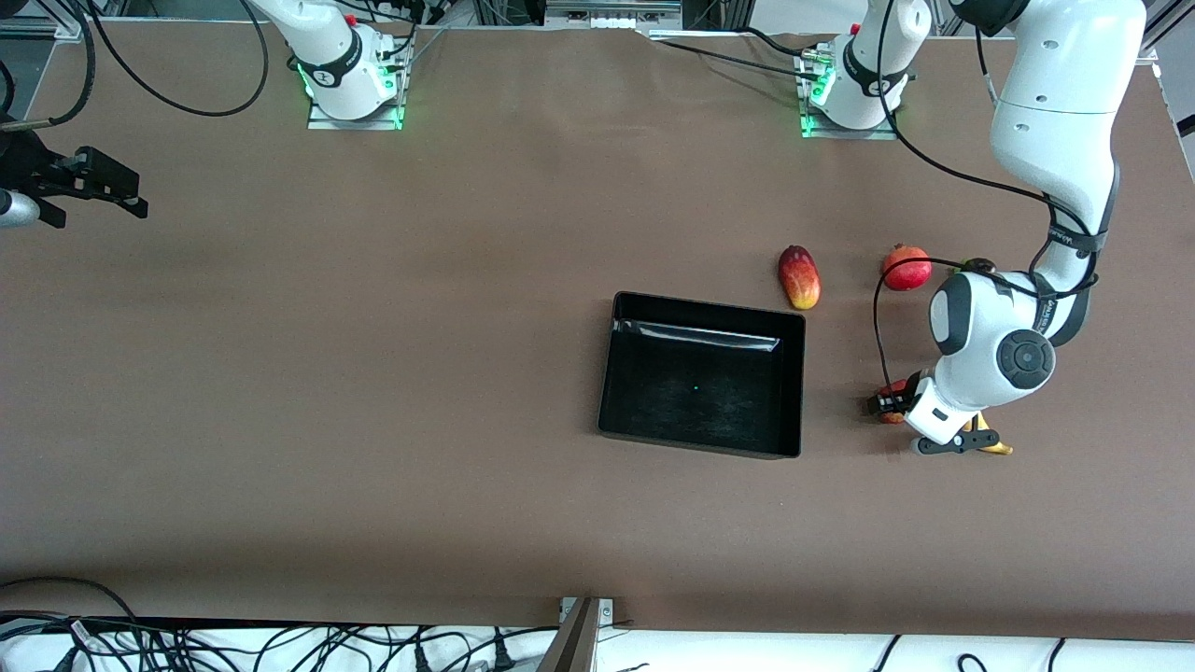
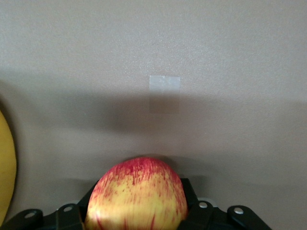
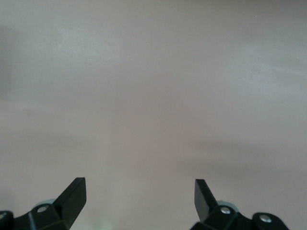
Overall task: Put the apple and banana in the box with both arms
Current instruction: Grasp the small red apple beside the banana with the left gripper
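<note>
Now the left hand (image 2: 136, 218) clamps the apple (image 2: 136, 194) on the surface (image 1: 373, 373) beside the banana (image 2: 5, 167); the right hand (image 3: 139, 196) waits, fingers wide.

The apple (image 2: 136, 196), red streaked over yellow, sits on the table toward the left arm's end from the box (image 1: 702, 373), well apart from it and mostly hidden under the arm. The banana (image 1: 995, 448) lies just beside the apple, only its yellow end showing. The box is a shallow black rectangular bin with a glossy inside, open side up and empty.
</note>
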Tool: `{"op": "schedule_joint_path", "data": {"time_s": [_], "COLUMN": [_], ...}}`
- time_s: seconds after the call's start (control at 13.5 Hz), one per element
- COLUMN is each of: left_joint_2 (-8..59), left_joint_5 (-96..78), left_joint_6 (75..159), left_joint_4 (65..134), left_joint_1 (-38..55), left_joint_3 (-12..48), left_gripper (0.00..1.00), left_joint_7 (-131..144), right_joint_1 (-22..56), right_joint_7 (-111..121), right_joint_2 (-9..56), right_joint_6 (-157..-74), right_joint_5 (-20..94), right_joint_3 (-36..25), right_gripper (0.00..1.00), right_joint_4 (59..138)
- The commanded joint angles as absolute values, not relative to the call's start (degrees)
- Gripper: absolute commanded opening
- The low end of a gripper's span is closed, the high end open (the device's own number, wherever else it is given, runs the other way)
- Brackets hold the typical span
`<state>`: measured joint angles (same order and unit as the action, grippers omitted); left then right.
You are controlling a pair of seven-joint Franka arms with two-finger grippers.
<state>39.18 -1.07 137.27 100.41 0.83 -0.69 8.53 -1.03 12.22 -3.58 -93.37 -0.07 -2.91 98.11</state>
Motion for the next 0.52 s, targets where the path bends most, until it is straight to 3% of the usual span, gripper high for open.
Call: {"op": "schedule_joint_path", "data": {"time_s": [0.0,0.22,0.44], "left_joint_2": [33.25,24.72,23.38], "left_joint_5": [0.44,0.44,-0.17], "left_joint_6": [129.94,116.76,108.99], "left_joint_4": [100.64,98.97,94.75], "left_joint_1": [2.71,7.18,13.16], "left_joint_3": [-0.79,-0.88,-0.62], "left_gripper": [0.0,0.0,0.0], "left_joint_7": [10.37,14.23,19.74], "right_joint_1": [-1.93,-2.02,-1.93], "right_joint_7": [12.13,12.13,12.04], "right_joint_2": [-4.04,-3.96,-3.96], "right_joint_6": [-92.81,-92.81,-92.81], "right_joint_5": [-0.44,-0.26,-0.18], "right_joint_3": [-2.02,-2.02,-1.93], "right_gripper": [1.0,1.0,1.0], "right_joint_4": [97.56,97.56,97.56]}}
